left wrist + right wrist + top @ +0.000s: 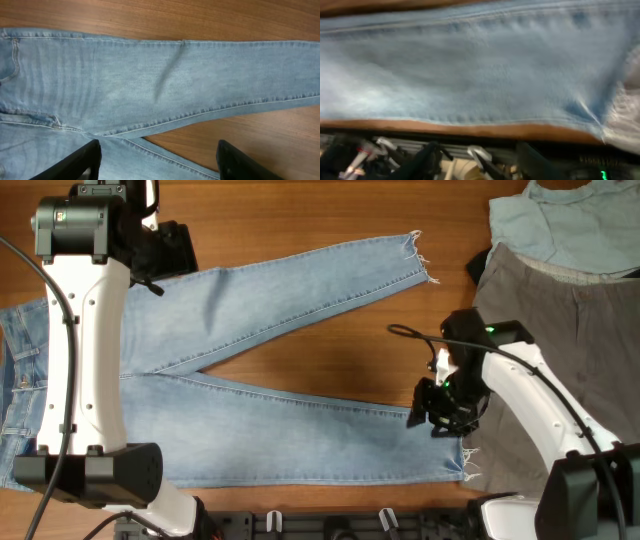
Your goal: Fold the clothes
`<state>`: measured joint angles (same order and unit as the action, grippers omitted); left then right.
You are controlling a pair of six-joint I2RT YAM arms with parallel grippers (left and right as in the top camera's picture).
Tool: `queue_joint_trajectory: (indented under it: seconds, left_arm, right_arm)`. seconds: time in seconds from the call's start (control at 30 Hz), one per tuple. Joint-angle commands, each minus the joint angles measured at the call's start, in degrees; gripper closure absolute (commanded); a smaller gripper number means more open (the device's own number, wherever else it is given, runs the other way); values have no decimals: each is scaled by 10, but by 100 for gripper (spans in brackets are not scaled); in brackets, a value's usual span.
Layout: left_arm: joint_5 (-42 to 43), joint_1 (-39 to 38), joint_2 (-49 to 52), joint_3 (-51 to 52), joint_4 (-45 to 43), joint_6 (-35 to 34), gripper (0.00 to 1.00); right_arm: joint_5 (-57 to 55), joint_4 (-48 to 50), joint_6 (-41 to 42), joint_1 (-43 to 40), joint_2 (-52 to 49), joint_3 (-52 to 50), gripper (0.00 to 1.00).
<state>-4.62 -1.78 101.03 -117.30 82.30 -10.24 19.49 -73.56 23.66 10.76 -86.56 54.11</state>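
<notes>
Fingers first: our left fingers (80, 162) stand wide apart with nothing between them, held over the long light blue denim jeans (300, 430) near where the two legs part. Our right fingers (432, 408) sit low over the near leg, close to its frayed hem (465, 465). That wrist view is blurred and the overhead shows only a dark shape, but they are parted, not pinching cloth.

We judge the task barely begun. The jeans lie flat and full length on the brown wooden bench (330, 350), waistband (8, 400) at the left edge of the overhead view, legs splayed in a narrow V toward the right with bare wood between them. No fold shows anywhere: neither leg lies on the other, nothing is doubled back. All the folding is left, as we read it: one leg over the other, then the length doubled toward the waist.

Crumpled grey trousers (570, 310) cover the right end of the bench, with a pale teal shirt (560, 220) lying against their far edge. The far hem ends near the grey trousers but apart from them; the near hem comes just beside them, and we cannot say whether they touch. That pile could catch a hem swung across. Our left arm (80, 350) also stretches over the seat and thighs, hiding them from above.
</notes>
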Motion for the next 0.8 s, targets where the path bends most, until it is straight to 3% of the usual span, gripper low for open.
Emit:
queue_joint_trajectory:
  seconds: [0.0, 0.1, 0.23, 0.33, 0.4, 0.47, 0.6, 0.77]
  left_arm:
    - [7, 1, 1, -6, 1, -9, 27]
    - [7, 2, 1, -6, 0, -9, 24]
    - [7, 2, 1, -6, 0, -9, 23]
    - [7, 2, 1, -6, -5, -9, 21]
    - [13, 1, 1, -6, -8, -7, 21]
    - [72, 1, 1, -6, -10, 30, 25]
    - [218, -8, 1, -4, 4, 102, 30]
    - [222, -51, 1, 10, 16, 116, 26]
  right_arm:
    - [-113, -2, 132, -1, 0, -2, 25]
    - [-131, 9, 153, -32, 0, -2, 26]
    - [-130, -2, 121, -44, 0, -2, 25]
    - [-85, 24, 89, -43, 0, -2, 31]
    - [-14, 67, 6, -43, 0, -2, 32]
    - [33, 102, -46, -42, -1, -2, 36]
    - [28, 115, -31, -42, -1, -2, 44]
    - [24, 141, -26, -42, 0, 0, 43]
